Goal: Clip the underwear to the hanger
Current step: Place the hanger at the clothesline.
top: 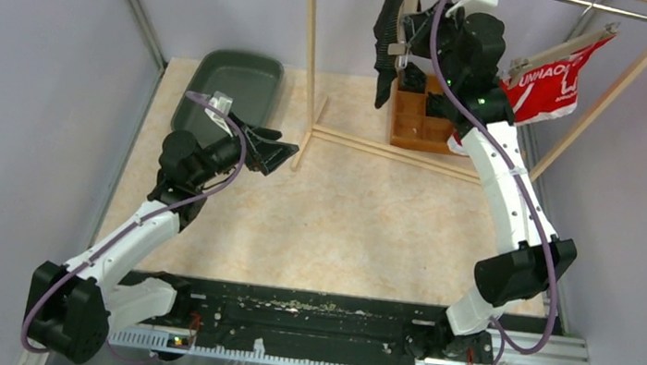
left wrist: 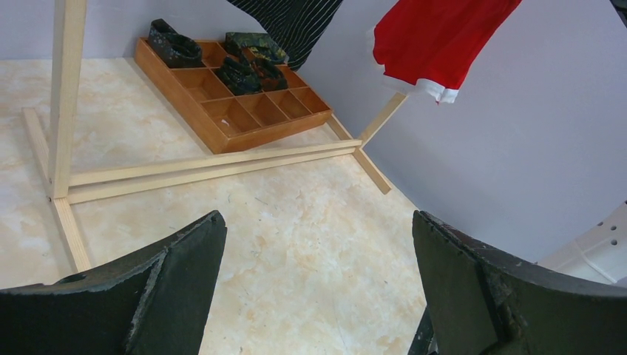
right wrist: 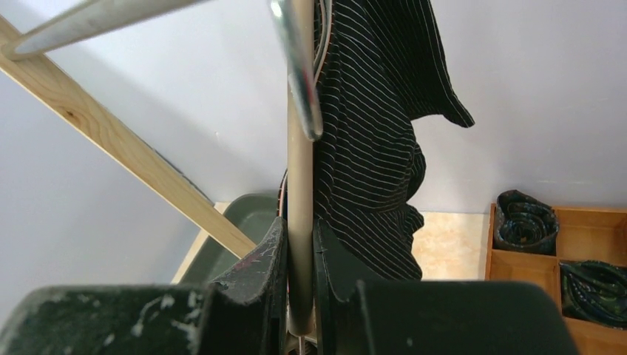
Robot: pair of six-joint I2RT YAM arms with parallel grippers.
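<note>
Marble tabletop (top: 342, 231), R arm (top: 505, 186) raised, R fingers (right wrist: 255, 266) clamped on hanger (right wrist: 299, 185), L arm (top: 132, 233) low, L fingers (left wrist: 177, 274) apart

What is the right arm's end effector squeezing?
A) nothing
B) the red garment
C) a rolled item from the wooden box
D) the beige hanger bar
D: the right wrist view shows the right end effector closed on the beige hanger bar, striped underwear hanging beside it.

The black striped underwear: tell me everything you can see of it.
The black striped underwear is soft dark fabric with thin white pinstripes, hanging limp in folds from the hanger. It lies against the hanger's pale bar, which the right gripper pinches shut; its lower edge dangles near the wooden tray.
</note>
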